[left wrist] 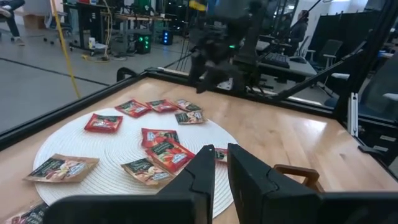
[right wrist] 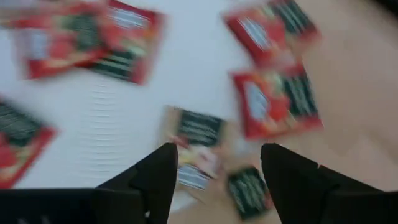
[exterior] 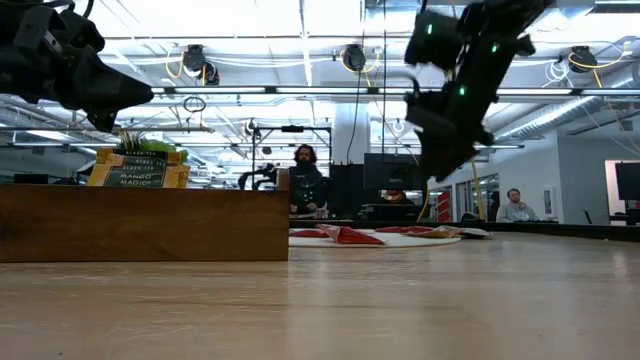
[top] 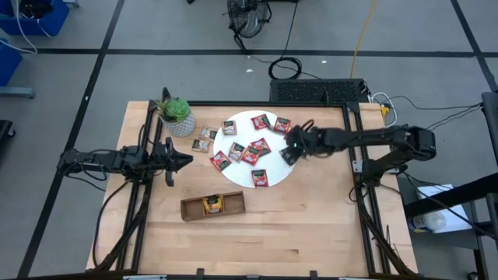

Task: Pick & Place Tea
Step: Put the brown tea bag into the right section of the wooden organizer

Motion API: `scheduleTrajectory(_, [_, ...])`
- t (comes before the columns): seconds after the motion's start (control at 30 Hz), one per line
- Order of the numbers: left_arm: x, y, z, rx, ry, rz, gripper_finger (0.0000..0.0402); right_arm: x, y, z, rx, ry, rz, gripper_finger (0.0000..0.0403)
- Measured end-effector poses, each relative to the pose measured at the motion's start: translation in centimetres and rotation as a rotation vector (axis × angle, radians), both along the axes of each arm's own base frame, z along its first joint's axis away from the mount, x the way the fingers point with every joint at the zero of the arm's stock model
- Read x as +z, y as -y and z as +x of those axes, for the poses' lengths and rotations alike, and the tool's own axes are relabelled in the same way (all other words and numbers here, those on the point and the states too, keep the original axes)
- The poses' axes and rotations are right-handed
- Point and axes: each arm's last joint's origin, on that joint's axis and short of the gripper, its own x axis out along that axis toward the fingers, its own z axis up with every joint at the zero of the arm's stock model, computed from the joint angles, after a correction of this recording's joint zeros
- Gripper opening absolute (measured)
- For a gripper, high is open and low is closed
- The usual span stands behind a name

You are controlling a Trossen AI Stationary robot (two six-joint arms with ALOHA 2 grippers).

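Red tea sachets lie scattered on a white disc on the wooden table. The right gripper hovers above them, fingers wide, holding nothing. The left gripper waits nearly closed, empty, beside the disc. People sit in the workshop behind.

Tea sachets mostly red with dark labels, a few grey-brown; one yellow-orange in the brown wooden tray. White ribbed disc. Green plant, pale patterned pot. Light wood table. Both arms were black.
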Motion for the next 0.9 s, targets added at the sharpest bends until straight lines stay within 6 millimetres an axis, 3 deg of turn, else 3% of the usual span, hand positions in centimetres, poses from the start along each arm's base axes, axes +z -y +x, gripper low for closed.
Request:
scheduleTrajectory(0.13, [0.0, 0.0, 0.0, 0.0, 0.0, 0.0, 0.0047, -1.7, 2.0, -1.9, -0.133, -0.047, 0.129, 0.0221])
scheduleTrajectory(0.43, [0.0, 0.0, 0.0, 0.0, -0.002, 0.0, 0.0047, -5.1, 5.3, -5.4, -0.328, -0.054, 0.103, 0.0208])
scheduleTrajectory(0.67, [0.0, 0.0, 0.0, 0.0, -0.002, 0.0, 0.0047, -7.3, 5.1, -6.5, -0.344, 0.055, 0.207, 0.0205])
scheduleTrajectory(0.9, [0.0, 0.0, 0.0, 0.0, -0.002, 0.0, 0.0047, -7.1, 3.2, -5.8, -0.203, 0.192, 0.592, 0.0199])
